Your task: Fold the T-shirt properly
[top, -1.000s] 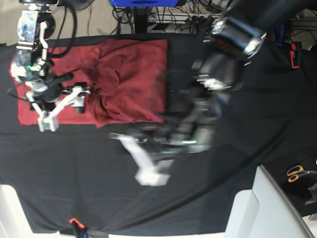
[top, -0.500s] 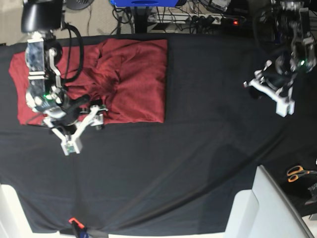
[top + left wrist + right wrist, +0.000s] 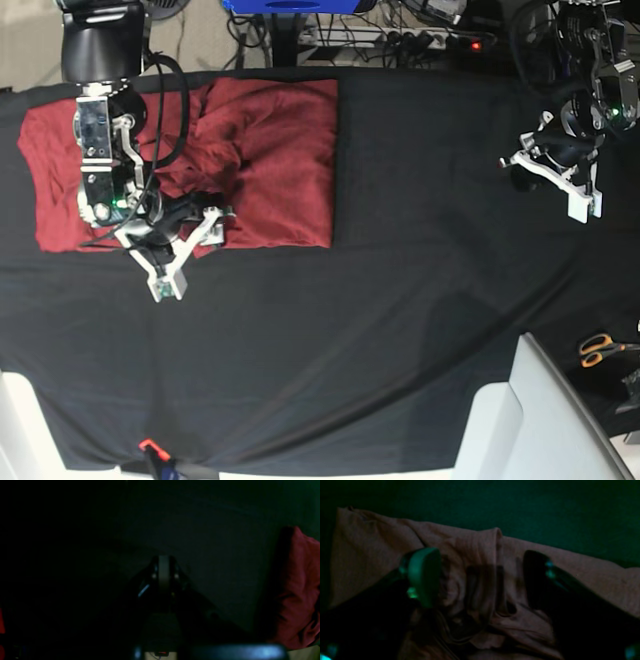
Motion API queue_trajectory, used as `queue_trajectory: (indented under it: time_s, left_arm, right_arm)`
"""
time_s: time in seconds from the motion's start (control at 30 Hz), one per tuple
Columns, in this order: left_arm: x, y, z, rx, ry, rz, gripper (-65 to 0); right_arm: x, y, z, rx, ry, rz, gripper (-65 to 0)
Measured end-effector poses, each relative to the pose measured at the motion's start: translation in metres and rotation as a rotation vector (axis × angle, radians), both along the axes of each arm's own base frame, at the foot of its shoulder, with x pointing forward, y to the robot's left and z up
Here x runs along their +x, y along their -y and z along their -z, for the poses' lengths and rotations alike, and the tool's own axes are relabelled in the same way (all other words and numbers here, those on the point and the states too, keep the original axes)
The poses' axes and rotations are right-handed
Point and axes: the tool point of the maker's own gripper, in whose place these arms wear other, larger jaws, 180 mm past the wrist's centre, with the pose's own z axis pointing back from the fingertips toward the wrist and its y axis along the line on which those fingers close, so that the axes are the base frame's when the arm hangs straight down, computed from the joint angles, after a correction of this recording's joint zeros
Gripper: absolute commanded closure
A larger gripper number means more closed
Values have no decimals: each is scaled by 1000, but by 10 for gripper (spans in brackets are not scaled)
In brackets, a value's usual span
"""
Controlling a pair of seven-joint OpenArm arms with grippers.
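The T-shirt (image 3: 260,160) is maroon and lies rumpled on the black table cloth at the upper left of the base view, its right half a squared-off panel. My right gripper (image 3: 190,250) sits at the shirt's lower edge. In the right wrist view the right gripper (image 3: 480,577) stands open, its fingers (image 3: 425,576) on either side of a bunched ridge of T-shirt (image 3: 480,555) fabric. My left gripper (image 3: 560,180) hovers far to the right, away from the shirt, above bare cloth. The left wrist view is dark: the left gripper (image 3: 163,575) is shut and empty, with the T-shirt (image 3: 297,587) at the right edge.
Orange-handled scissors (image 3: 600,348) lie at the right table edge. A white box (image 3: 530,420) stands at the lower right corner. Cables and a blue stand (image 3: 290,8) run along the far edge. A small orange clip (image 3: 150,447) sits at the near edge.
The right gripper has slid right and down along the shirt's lower edge and its jaws have narrowed around a fold. The left arm swung from the table's middle to the far right.
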Motion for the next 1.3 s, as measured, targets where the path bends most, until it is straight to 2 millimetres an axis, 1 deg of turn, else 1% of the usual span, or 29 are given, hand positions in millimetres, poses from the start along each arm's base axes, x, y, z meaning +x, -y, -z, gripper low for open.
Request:
queue_trajectory:
  time_s: [0.13,0.23,0.27,0.4,0.53,0.67,0.77,0.87,0.93,1.0,1.1,1.23,1.27,1.3]
  left_arm:
    - [-1,0,2,-5,-4,-4,0]
    - [-5,-6,12,-11,-31,-26,0]
    - [-7,-7,15,-15,-43,-35,0]
    - [-13,-10,25,-24,-71,-51,0]
    - [-13,-10,25,-24,-71,-51,0]
    - [-9,-10,24,-26,-66,-52,0]
    - [-4,-11,23,-28,-56,-55,0]
    - [-4,-12,22,-25,-56,-56,0]
    - [-5,-11,23,-26,-57,-55,0]
    - [-5,-12,23,-25,-57,-55,0]
    - [-5,-11,23,-26,-56,-55,0]
    - [-5,-12,23,-23,-57,-55,0]
    - [-5,-12,23,-24,-57,-55,0]
    - [-5,-12,23,-24,-56,-55,0]
  right_arm:
    - [1,0,0,0,4,1,-186]
    - [0,1,0,2,1,6,-50]
    - [0,4,0,10,0,20,-24]
    - [1,26,1,1,-5,81,-14]
    - [-3,37,1,2,-5,121,-8]
    - [-10,42,-2,0,3,138,-8]
    - [-18,42,3,-3,-29,135,-8]
    - [-19,34,5,21,-34,144,-8]
    - [-23,32,7,39,-41,161,-8]
    - [-28,36,10,33,-58,168,-8]
    - [-26,42,10,23,-55,185,-11]
    - [-26,52,11,11,-66,284,-17]
    - [-27,53,11,10,-68,288,-21]
    - [-27,54,12,8,-72,292,-42]
